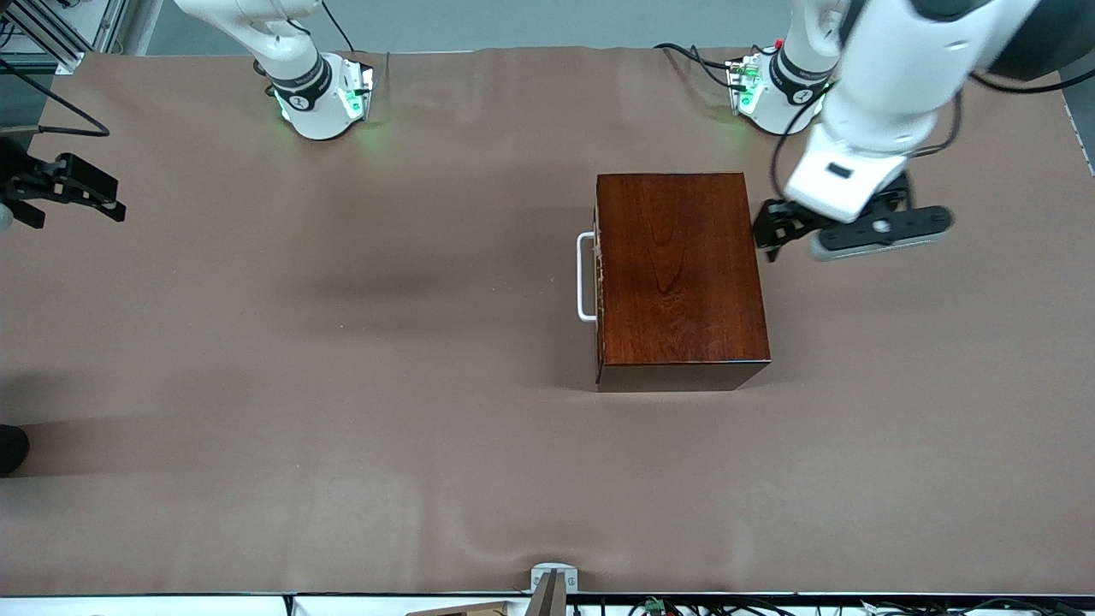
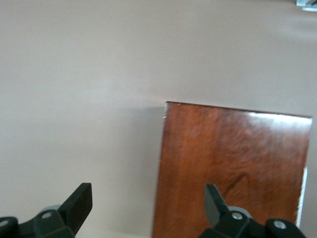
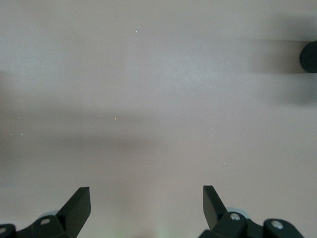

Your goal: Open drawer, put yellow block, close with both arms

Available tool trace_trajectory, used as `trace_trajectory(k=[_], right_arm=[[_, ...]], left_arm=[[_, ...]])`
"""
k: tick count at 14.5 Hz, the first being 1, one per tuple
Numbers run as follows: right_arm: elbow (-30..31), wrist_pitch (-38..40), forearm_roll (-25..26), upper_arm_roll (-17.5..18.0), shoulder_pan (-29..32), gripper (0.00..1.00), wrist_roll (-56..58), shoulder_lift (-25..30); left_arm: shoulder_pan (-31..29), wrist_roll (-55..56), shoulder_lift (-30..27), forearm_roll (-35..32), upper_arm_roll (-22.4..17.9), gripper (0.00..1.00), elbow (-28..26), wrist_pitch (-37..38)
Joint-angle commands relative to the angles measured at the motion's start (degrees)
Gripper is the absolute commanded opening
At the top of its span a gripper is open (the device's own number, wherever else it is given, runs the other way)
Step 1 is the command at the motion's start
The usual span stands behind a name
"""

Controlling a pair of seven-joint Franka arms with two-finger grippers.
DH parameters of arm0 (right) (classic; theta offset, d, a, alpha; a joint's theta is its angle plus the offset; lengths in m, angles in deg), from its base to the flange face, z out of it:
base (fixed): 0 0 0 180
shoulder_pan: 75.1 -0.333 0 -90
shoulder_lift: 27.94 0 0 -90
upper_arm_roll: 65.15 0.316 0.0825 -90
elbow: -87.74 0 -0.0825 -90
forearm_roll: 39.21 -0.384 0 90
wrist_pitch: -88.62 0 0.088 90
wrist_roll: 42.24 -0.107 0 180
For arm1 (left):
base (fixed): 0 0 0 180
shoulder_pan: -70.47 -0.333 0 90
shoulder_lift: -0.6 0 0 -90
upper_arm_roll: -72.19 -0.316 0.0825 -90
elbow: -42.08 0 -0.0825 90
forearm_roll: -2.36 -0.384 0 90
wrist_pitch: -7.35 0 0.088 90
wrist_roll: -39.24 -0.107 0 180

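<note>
Drawer (image 1: 599,275) shut in its stiff, probably heavy glossy box (image 1: 680,274); white handle (image 1: 585,277) offered the sole hold. Left gripper (image 1: 774,229) hung spread beside the box; right gripper (image 1: 73,192) waited, spread, over bare table (image 1: 299,359) (no yellow block visible).

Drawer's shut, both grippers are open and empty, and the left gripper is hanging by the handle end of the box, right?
Not quite. The left gripper is beside the wooden box at the end away from the white handle, as the front view shows. The drawer is shut, and both grippers are open and empty.

Robotics lab: my two bolted arm bases (image 1: 321,98) on a brown-covered table (image 1: 342,385), loose cables (image 1: 701,56), aluminium framing (image 1: 51,34).
</note>
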Motion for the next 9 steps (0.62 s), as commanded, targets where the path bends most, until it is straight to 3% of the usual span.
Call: trace_trajectory(k=[1, 9], right_arm=[[-1.0, 0.0, 0.8, -0.3, -0.6, 1.0, 0.1, -0.6], [-1.0, 0.0, 0.8, -0.4, -0.4, 1.0, 0.1, -0.6]], left_arm=[[-4.1, -6.5, -2.0, 2.1, 0.8, 1.0, -0.3, 0.8], [-12.1, -17.2, -1.9, 4.4, 1.4, 1.0, 4.8, 4.8]])
